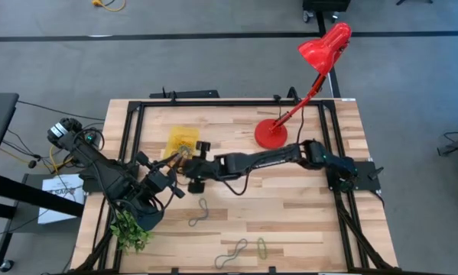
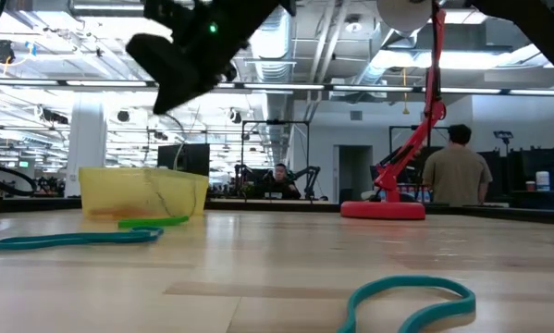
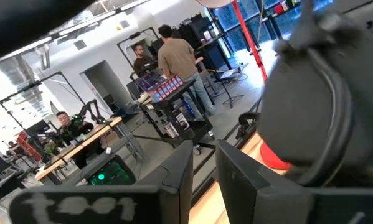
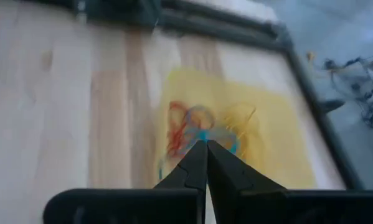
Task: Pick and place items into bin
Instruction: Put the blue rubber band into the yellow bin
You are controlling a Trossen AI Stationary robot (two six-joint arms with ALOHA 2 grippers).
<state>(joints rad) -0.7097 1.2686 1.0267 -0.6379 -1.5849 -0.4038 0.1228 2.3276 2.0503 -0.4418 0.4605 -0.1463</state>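
Note:
The yellow bin stands at the table's far left and holds red and yellow loops. My right gripper hangs above the bin's near edge, shut on a teal loop. In the low view the right gripper is high above the bin. A green loop and a teal loop lie flat on the table before the bin. More loops lie toward the near edge. My left gripper waits open beside the bin, pointing level. My right gripper pinches a thin teal loop at its fingertips, coming slanting down from the table's right. Short teal strands show on either side of the tips, slack and hanging down into the bin. The fingers hide the rest of the loop.
A red desk lamp stands with its round base right of the bin and its head past the far edge. A green leafy plant sits at the near left corner. Bare wood lies in the table's middle. People are in the room behind.

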